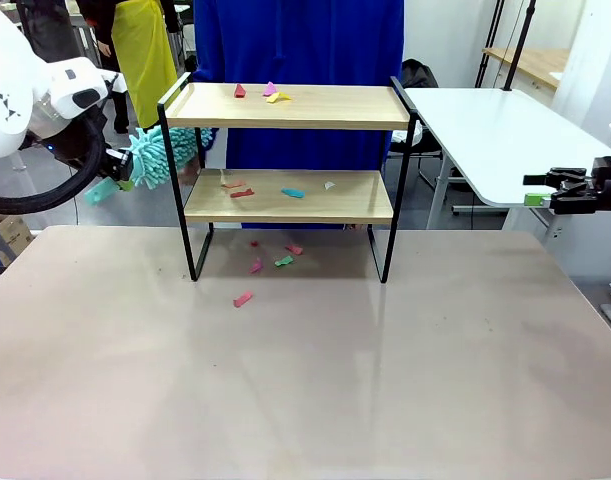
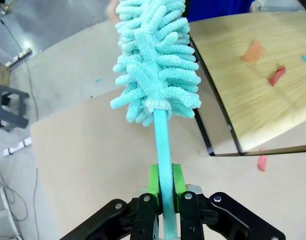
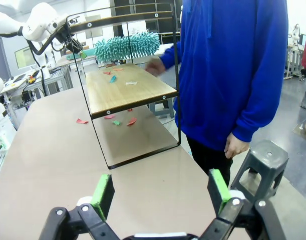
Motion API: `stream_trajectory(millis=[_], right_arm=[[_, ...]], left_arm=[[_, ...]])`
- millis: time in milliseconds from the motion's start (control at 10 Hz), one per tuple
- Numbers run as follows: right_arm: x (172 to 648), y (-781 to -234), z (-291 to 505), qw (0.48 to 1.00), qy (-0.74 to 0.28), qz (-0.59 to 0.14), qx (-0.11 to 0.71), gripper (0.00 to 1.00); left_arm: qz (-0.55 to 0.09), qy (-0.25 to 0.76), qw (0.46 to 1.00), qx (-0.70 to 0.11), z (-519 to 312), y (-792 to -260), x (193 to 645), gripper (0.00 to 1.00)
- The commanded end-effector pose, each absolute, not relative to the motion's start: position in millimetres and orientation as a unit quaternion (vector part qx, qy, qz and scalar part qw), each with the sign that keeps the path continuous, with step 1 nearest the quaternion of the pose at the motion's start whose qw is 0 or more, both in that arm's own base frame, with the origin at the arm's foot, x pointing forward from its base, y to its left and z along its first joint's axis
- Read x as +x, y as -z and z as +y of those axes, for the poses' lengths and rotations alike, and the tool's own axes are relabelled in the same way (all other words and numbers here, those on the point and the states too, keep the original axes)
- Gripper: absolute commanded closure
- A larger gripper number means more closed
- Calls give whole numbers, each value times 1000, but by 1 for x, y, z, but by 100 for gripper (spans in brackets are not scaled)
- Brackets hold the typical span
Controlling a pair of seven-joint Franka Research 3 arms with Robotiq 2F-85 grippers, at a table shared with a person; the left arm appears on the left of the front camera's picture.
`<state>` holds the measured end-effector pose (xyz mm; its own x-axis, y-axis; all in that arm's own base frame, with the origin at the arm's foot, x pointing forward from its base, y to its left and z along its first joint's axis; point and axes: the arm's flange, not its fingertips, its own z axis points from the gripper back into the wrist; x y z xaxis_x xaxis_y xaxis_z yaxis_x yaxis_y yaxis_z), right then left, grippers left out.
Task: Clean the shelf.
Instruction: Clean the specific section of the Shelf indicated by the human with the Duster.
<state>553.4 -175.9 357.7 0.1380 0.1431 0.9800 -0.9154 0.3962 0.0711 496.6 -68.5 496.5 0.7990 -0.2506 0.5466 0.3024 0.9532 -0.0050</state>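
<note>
The shelf [image 1: 288, 107] stands mid-table, a two-tier wooden rack in a black frame. Coloured paper scraps [image 1: 270, 92] lie on its top board, more scraps [image 1: 292, 193] on the lower board, and a few [image 1: 243, 298] on the table under and before it. My left gripper [image 1: 113, 172] hovers left of the shelf, shut on the handle of a teal fluffy duster [image 1: 155, 158]. The duster's head [image 2: 155, 60] sits just off the lower board's [image 2: 253, 75] left end. My right gripper [image 1: 531, 190] hangs open and empty far right; its pads [image 3: 102, 192] stand wide apart.
A person in a blue top [image 1: 295, 40] stands behind the shelf, one hand [image 3: 154, 66] near the lower board. A second white table [image 1: 485, 130] sits at the back right, a grey stool [image 3: 263, 165] beside the person. Bare tabletop [image 1: 305, 380] stretches in front.
</note>
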Motion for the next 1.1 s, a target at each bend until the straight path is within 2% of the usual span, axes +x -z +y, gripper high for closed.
stream_trajectory(millis=[0, 200, 600, 800, 1000], right_arm=[[550, -360, -172, 655, -405, -519, 370, 0], [550, -360, -172, 655, -405, -519, 370, 0], [550, -360, -172, 655, -405, -519, 370, 0], [550, -360, -172, 655, -405, -519, 370, 0], [550, -360, -172, 655, -405, -519, 370, 0]], left_arm=[[-270, 158, 949, -37, -32, -500, 478, 87], [-245, 207, 947, -22, 2, -517, 449, 87], [-126, 363, 915, 121, 53, -566, 368, 87], [-87, 463, 875, 111, 61, -593, 340, 87], [-42, 584, 804, 105, 51, -609, 318, 87]])
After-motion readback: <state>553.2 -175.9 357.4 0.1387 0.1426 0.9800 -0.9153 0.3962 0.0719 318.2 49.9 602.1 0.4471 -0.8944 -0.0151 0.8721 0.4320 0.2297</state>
